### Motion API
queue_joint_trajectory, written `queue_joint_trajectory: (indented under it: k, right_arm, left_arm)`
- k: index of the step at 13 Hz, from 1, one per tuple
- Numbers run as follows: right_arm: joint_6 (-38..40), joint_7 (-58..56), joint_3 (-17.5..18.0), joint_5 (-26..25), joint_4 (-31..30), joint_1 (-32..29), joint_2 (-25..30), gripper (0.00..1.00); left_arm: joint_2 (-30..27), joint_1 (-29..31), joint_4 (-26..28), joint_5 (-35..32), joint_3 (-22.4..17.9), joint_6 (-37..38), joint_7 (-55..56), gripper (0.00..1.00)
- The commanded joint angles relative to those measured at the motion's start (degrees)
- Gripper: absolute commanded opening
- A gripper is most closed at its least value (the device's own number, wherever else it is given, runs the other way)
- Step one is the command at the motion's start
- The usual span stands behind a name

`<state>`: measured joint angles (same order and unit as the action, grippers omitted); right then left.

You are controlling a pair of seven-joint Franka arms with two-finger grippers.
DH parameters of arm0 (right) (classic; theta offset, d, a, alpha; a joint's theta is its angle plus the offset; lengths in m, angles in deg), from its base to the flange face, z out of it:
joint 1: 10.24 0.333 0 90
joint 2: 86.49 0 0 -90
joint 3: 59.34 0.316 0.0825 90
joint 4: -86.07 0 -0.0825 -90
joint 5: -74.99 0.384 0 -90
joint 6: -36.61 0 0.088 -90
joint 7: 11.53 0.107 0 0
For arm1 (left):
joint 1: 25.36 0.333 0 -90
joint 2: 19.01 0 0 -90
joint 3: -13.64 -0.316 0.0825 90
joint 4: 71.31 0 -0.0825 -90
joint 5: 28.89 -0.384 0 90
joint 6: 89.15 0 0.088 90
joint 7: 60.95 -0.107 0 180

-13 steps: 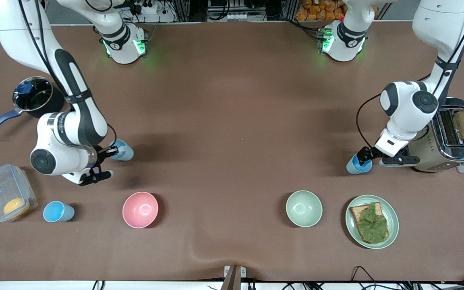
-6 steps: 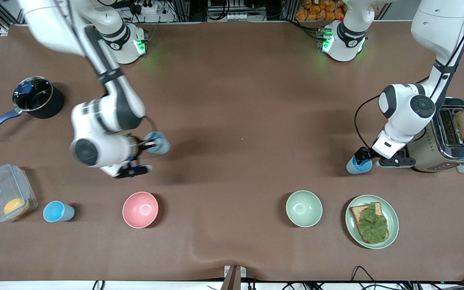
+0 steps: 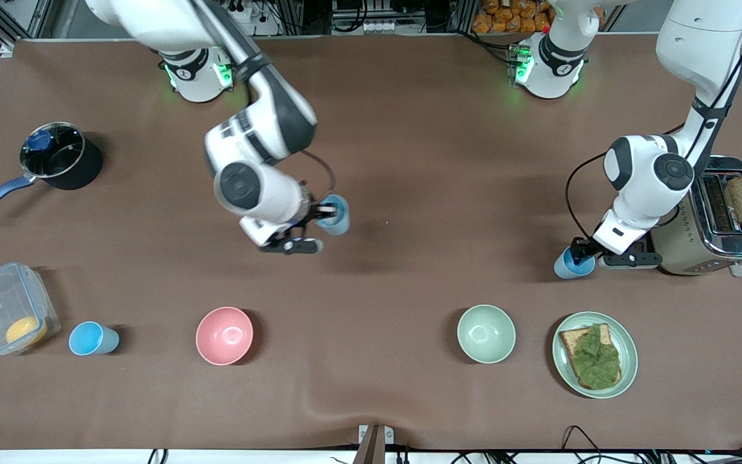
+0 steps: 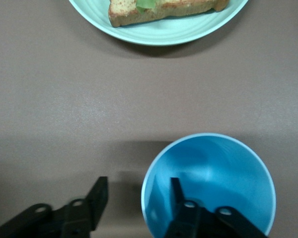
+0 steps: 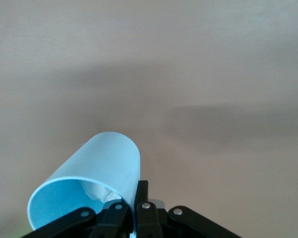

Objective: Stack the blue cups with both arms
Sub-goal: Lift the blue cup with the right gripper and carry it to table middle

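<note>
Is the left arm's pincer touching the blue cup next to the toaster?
Cannot tell. In the left wrist view, one finger of the left pincer sits inside the blue cup, the other outside, straddling its wall, but no contact shows plainly.

Right gripper (image 3: 310, 227) was seen over bare middle of table (image 3: 409, 129), closed on rim of blue cup (image 3: 336, 214). Left gripper (image 3: 591, 252) was set low at second blue cup (image 3: 570, 263) beside toaster (image 3: 712, 225), fingers apart, one inside rim. Third blue cup (image 3: 91, 338) was stood between clear container (image 3: 4, 312) and pink bowl (image 3: 224, 335). Pale green bowl (image 3: 485, 333) was placed beside plate (image 3: 564, 361).
</note>
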<state>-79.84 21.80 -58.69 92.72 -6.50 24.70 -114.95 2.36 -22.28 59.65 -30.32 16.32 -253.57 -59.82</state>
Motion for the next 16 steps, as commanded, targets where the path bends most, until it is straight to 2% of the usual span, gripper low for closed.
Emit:
queue_joint_trajectory:
  k: [1, 3, 4, 6, 8, 11, 12, 13, 14, 16]
  right_arm:
    - [-4.7, 6.1, -0.9, 0.5, 1.2, 4.5, -3.3, 0.00]
    - [-6.1, 7.6, -1.3, -0.4, 0.8, 7.4, -4.5, 0.00]
    - [-6.1, 7.6, -1.3, -2.5, 0.6, 7.6, -4.7, 0.00]
    - [-6.1, 8.0, -1.3, -6.4, 0.3, 8.2, -5.5, 0.00]
    - [-7.2, 8.1, -1.3, -6.7, 0.3, 9.6, -7.2, 0.00]
    - [-10.1, 8.7, -1.3, -7.4, 0.0, 10.4, -9.3, 0.00]
    - [-10.1, 8.7, -1.3, -7.6, 0.0, 10.6, -9.9, 0.09]
    - [-10.2, 8.8, -1.3, -7.6, 0.0, 10.4, -10.1, 0.84]
    - [-10.0, 8.9, -1.3, -7.7, 0.0, 10.5, -10.0, 1.00]
    - [-9.3, 8.7, -1.3, -7.6, 0.7, 9.7, -9.0, 1.00]
  left_arm:
    - [0.0, 0.3, -0.5, -1.6, 0.0, 0.5, 0.3, 0.00]
    - [-0.4, 0.4, -0.6, -1.6, 0.0, 0.5, 0.2, 0.00]
    - [-0.9, 0.8, -1.1, -1.6, 0.0, 1.9, 0.0, 0.00]
    - [-1.9, 0.8, -6.1, -1.6, 0.0, 12.3, -0.2, 0.00]
    - [-3.1, 0.7, -10.7, -1.6, 0.0, 22.7, -0.4, 0.00]
    - [-5.9, 0.8, -11.1, -1.4, 0.1, 26.4, -0.3, 0.00]
    - [-6.7, 0.7, -11.1, -0.9, 0.2, 27.5, -0.3, 0.00]
    - [-7.6, 0.7, -11.1, -0.9, 0.5, 28.8, -0.2, 0.00]
    - [-8.4, 0.7, -11.1, -0.8, 0.7, 30.1, -0.3, 0.00]
    - [-9.6, 0.7, -11.2, -0.5, 1.6, 31.7, 0.7, 0.00]
